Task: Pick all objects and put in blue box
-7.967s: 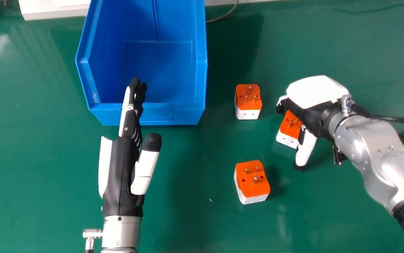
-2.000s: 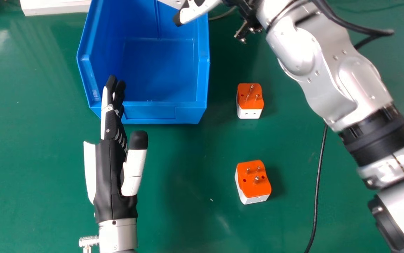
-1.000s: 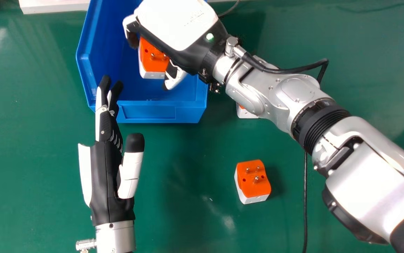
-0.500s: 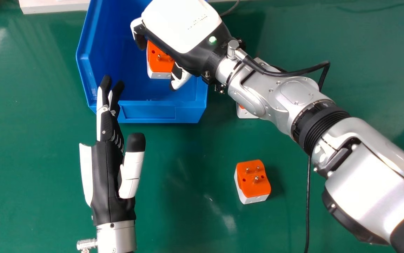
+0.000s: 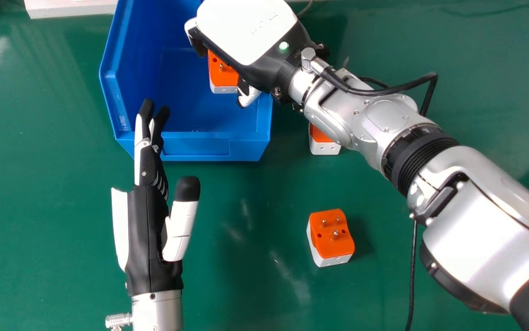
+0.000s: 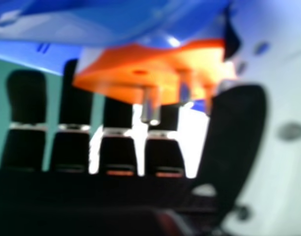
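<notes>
"Holding anything with your right hand (image 5: 255, 41)?"

"Yes! I've got an orange and white plug adapter (image 5: 222, 73). My fingers (image 6: 27, 98) are bent a little on one side, and my thumb (image 6: 236, 132) pinches it from the other. Its metal pins stick out."

"Where is it?"

"I see it over the inside of the blue box (image 5: 195, 146). I can't tell if it touches the bottom."

"What about your left hand (image 5: 147, 220)?"

"That one is wide open, with its fingers straight and its thumb apart. It's by the front of the box, holding nothing."

"What is different from half a second ago?"

"My right hand went a bit to the right and a bit farther away, and the adapter went with it. My left hand slid a little to the right too. Now I can see more of the second adapter (image 5: 323, 147), peeking out from under my right arm (image 5: 374, 119). The third adapter (image 5: 332, 234) is in the same spot on the green table (image 5: 264, 285), nearer to me."
</notes>
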`<control>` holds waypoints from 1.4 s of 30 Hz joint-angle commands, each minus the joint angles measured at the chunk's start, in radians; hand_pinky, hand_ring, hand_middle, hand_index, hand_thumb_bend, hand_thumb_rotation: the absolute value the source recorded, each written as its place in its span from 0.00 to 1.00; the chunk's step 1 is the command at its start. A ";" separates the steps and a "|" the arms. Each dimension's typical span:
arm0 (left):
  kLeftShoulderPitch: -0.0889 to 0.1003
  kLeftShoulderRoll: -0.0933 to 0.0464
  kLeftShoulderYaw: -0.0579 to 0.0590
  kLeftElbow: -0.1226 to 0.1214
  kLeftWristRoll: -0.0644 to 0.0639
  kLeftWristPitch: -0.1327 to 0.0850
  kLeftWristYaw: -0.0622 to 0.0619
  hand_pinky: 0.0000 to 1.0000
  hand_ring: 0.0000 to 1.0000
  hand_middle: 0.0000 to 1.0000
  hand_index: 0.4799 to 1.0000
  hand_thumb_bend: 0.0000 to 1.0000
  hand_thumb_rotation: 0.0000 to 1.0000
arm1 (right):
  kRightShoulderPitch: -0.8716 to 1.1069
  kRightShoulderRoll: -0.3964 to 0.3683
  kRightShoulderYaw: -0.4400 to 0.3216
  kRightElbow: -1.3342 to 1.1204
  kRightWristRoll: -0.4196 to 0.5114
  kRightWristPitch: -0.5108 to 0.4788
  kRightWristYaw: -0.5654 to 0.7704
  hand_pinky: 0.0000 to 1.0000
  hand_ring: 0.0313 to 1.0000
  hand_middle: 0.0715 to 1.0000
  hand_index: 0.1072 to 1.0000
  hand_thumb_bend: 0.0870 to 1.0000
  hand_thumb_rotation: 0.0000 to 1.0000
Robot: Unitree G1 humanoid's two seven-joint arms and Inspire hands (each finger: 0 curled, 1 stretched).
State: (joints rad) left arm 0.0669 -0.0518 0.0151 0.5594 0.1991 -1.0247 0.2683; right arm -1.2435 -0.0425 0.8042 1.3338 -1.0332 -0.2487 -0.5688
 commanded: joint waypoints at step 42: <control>0.010 -0.044 -0.047 -0.009 0.058 -0.029 0.096 0.98 0.97 0.95 0.91 0.92 0.94 | -0.041 0.044 0.120 0.028 -0.082 0.203 0.012 0.52 0.61 0.65 0.63 0.62 0.05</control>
State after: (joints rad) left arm 0.0729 -0.0504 -0.0151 0.5598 0.2546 -1.0350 0.3614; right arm -1.2435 0.0057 0.9208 1.3707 -1.1123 -0.0709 -0.5607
